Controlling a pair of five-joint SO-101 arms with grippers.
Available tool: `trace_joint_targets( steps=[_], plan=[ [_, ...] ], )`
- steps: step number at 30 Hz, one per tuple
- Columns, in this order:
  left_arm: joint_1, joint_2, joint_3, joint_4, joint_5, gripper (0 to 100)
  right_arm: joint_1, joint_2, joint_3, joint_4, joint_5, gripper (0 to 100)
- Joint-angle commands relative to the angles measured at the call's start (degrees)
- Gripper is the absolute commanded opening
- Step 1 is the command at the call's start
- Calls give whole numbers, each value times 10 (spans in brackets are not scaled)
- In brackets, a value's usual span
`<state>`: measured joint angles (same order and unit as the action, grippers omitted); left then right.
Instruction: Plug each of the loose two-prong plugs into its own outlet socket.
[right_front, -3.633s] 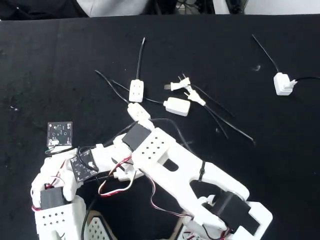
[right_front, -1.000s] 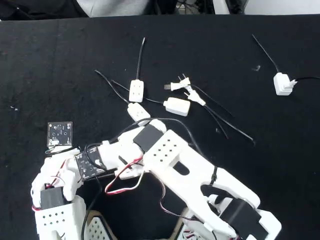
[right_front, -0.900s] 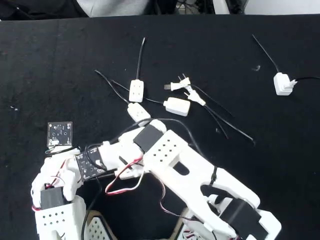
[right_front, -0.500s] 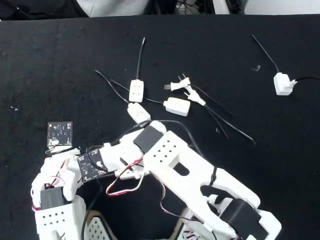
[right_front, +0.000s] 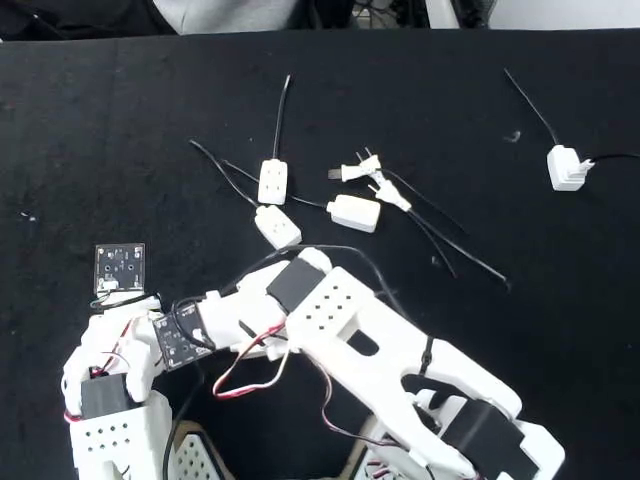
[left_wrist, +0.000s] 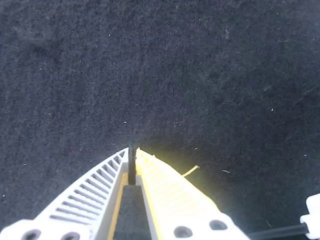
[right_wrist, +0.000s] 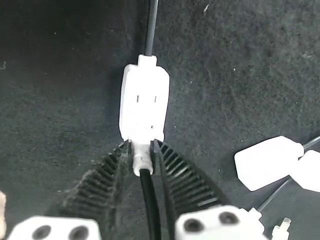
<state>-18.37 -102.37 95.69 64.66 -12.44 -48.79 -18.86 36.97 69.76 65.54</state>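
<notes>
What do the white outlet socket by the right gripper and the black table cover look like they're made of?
Outlet socket: probably moulded plastic, white, smooth, slightly glossy, with rounded corners and clean-cut slots. Table cover: seemingly black fabric or felt, matte, with fine fuzzy grain and pale lint specks; the exact cloth is unclear.

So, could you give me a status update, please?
Left gripper shut, empty. Right gripper shut on plug, at socket end. Two loose plugs beyond. Nothing obstructing.

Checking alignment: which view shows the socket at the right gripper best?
Right wrist view: socket close, both slots visible, right gripper at its end. High view has it hidden under the arm. Left wrist view faces the mat.
</notes>
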Motion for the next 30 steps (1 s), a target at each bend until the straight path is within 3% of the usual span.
trace_joint_targets(
  steps=[1, 30],
  plan=[
    [4, -5, 0, -4, -4, 29, -9, -12, 0, -9, 5, 11],
    [4, -5, 0, -4, -4, 29, 42, -12, 48, -11, 40, 11]
  ],
)
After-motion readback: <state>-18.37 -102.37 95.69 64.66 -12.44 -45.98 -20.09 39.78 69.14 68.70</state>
